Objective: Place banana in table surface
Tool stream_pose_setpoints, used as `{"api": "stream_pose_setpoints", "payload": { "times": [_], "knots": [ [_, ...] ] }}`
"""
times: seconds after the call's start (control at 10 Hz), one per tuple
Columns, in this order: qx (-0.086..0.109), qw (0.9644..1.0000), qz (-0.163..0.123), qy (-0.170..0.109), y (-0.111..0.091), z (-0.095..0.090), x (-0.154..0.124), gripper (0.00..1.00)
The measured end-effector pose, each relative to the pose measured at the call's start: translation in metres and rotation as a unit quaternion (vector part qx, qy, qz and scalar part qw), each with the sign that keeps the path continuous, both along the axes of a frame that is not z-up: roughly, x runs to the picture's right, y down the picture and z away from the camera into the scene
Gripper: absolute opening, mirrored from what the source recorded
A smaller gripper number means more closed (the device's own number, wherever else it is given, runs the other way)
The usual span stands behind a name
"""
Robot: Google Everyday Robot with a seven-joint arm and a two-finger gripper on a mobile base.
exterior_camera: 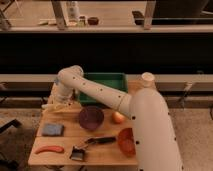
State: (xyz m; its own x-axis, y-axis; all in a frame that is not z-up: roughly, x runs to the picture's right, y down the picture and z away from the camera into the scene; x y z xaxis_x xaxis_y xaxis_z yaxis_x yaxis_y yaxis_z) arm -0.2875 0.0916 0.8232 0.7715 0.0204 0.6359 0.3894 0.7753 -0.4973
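The pale yellow banana (54, 106) is at the far left of the light wooden table surface (67, 136), low over or on its left edge; I cannot tell if it rests on the wood. My gripper (61, 100) is directly above the banana and opening. The white arm reaches from the lower right across the table to that spot.
A green tray (105, 81) stands at the back. A purple bowl (91, 117) and a round yellow-orange fruit (118, 117) sit mid-table. A blue sponge (52, 130), an orange-red carrot-like object (49, 149), a black-handled brush (90, 144) and an orange bowl (125, 141) lie in front.
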Motion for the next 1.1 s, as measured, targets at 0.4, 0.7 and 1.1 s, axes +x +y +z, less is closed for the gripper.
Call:
{"api": "stream_pose_setpoints", "payload": {
  "times": [0.4, 0.7, 1.1],
  "knots": [
    [-0.001, 0.9999, -0.009, -0.014, 0.003, -0.006, -0.009, 0.8],
    [-0.001, 0.9998, -0.01, -0.018, 0.003, -0.006, -0.011, 0.8],
    [0.0, 0.9998, -0.004, -0.019, -0.001, 0.0, -0.014, 0.8]
  ]
}}
